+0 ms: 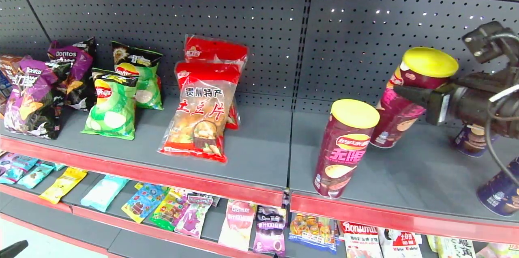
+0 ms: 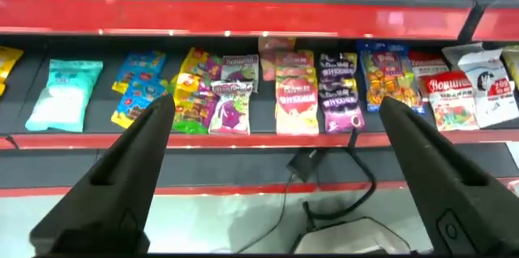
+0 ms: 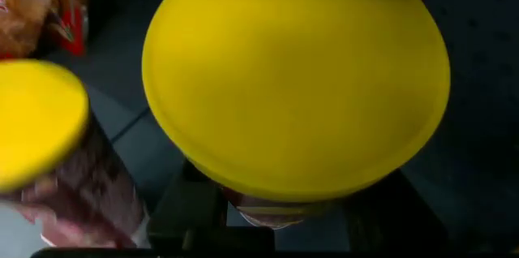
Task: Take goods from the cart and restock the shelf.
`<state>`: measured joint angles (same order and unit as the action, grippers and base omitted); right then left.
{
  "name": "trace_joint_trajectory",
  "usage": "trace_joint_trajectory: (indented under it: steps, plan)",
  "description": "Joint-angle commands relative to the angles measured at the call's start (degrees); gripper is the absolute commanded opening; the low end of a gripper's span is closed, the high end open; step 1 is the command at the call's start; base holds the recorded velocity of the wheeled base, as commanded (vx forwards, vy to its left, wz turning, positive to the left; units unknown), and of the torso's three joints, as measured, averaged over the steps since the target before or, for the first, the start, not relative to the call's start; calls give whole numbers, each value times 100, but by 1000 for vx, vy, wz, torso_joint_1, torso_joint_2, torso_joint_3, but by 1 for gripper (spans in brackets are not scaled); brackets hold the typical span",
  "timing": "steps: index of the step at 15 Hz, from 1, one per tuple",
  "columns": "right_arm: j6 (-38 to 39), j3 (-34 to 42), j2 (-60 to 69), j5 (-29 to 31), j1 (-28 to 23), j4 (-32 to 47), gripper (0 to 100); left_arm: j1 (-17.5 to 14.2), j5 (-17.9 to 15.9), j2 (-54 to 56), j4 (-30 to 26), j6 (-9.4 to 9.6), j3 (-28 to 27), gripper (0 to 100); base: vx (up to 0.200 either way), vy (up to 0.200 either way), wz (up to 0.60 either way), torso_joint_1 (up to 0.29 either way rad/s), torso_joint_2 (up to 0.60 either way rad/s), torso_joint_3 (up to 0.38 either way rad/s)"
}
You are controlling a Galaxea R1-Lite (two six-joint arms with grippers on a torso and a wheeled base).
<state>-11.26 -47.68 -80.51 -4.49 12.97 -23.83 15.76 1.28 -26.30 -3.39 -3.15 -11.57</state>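
Note:
A maroon chip can with a yellow lid (image 1: 391, 122) hangs tilted over the right section of the grey shelf (image 1: 251, 148), its base near the shelf's back. My right gripper (image 1: 405, 95) is shut on it just under the lid. In the right wrist view that lid (image 3: 296, 79) sits between the fingers (image 3: 186, 209). A second matching can (image 1: 344, 148) stands upright at the shelf's front edge, to the left of the held one, and appears again as the standing can (image 3: 40, 120). My left gripper (image 2: 276, 169) is open, holds nothing, and faces the lower shelves.
Two dark blue cans (image 1: 500, 191) stand at the far right of the shelf. Red potato-chip bags (image 1: 202, 116) lean mid-shelf, with green bags (image 1: 113, 106) and purple bags (image 1: 36, 95) further left. Small candy packets (image 2: 296, 92) line the lower shelves.

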Motion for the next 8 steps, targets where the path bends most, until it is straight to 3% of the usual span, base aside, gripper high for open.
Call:
trace_joint_trajectory:
  steps: [1,4,8]
  plan:
    - [98,-506,-976,-88,241,-60,0,-3,4,1047,-329,-11,304,100,0,0,0,0,0,0]
    - [107,-611,-1292,-255,241,-60,0,-3,21,1759,-610,-11,524,100,0,0,0,0,0,0]
    - [160,-822,-1600,-290,215,-95,0,-12,109,1786,-637,-11,463,100,0,0,0,0,0,0]
